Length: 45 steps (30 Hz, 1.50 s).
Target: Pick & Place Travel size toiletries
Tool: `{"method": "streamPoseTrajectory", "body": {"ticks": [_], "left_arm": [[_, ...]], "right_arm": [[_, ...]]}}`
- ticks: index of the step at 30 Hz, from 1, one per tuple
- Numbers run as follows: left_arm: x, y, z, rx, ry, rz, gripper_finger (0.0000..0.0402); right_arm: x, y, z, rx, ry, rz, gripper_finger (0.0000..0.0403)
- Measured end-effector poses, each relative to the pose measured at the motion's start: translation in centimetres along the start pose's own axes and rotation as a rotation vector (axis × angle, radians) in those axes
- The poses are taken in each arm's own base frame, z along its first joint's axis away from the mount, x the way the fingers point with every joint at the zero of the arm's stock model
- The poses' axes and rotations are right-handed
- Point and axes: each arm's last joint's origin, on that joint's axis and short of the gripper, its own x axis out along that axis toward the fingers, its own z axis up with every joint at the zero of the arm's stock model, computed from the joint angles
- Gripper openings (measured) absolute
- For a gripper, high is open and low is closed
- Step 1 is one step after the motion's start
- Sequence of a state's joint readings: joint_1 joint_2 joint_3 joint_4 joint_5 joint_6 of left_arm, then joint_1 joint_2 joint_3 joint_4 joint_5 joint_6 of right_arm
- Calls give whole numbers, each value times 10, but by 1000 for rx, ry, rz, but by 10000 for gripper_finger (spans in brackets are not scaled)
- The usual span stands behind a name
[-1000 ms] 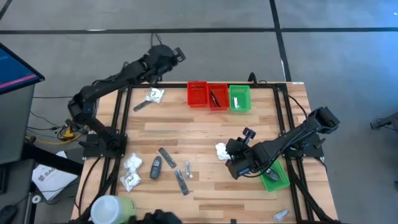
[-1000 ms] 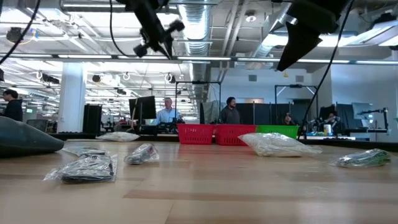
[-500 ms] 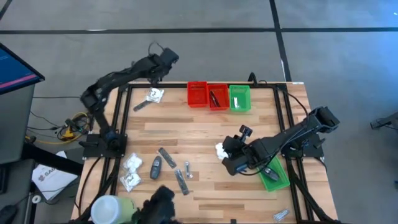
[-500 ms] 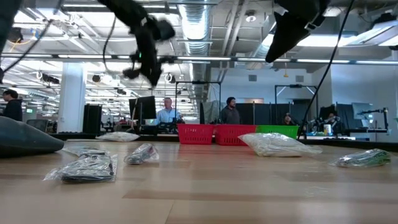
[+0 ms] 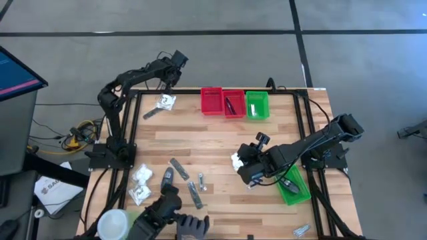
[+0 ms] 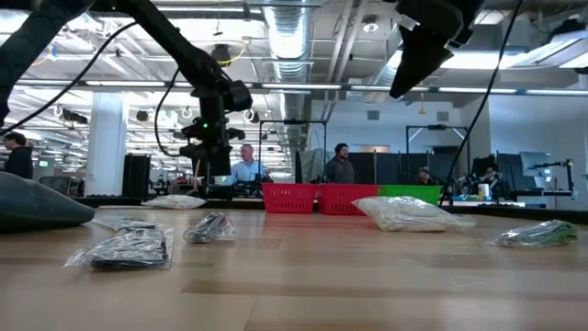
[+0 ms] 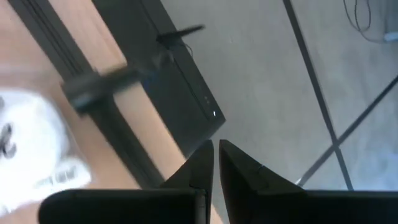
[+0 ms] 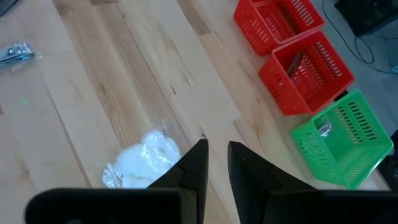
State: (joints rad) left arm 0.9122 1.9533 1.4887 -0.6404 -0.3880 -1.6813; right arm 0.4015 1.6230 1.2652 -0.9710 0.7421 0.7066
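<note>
Right gripper [image 8: 216, 163] hangs over mid-table, fingers nearly together with a narrow gap and nothing between them; the white crinkly packet [image 8: 142, 160] lies on the wood just beside the fingertips, off to one side, not under them. Left gripper [image 7: 216, 160] is up at the far left corner, fingers pressed together, empty, pointing past the table edge [image 7: 118, 134] at the floor; another white packet [image 5: 165, 101] sits near it. Risks: with the right fingers this narrow, a straight drop would push or skid the packet, not straddle it; needs spreading and a sideways shift first. Thin plastic may slip. A person's gloved hand [image 5: 192, 227] is at the near edge among the dark sticks [image 5: 180, 168]: collision hazard.
</note>
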Motion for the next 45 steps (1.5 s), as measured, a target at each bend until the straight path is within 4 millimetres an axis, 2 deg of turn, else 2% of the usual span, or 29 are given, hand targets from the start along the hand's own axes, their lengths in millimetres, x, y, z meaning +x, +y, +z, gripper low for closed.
{"method": "streamPoseTrajectory", "body": {"ticks": [5,11,17,23,31,45], "left_arm": [[4,1,11,-10,-17,25,19],[17,14,21,-31,-40,82,19],[19,17,17,-29,64,100,19],[30,34,18,-77,78,166,19],[39,54,10,-87,172,230,19],[38,78,-18,7,225,272,19]], "right_arm": [[6,-3,5,29,18,28,53],[10,-3,12,47,8,71,53],[12,-3,13,46,12,86,53],[11,-3,13,45,11,89,53],[11,-3,13,29,10,89,53],[11,-3,13,23,10,89,53]]}}
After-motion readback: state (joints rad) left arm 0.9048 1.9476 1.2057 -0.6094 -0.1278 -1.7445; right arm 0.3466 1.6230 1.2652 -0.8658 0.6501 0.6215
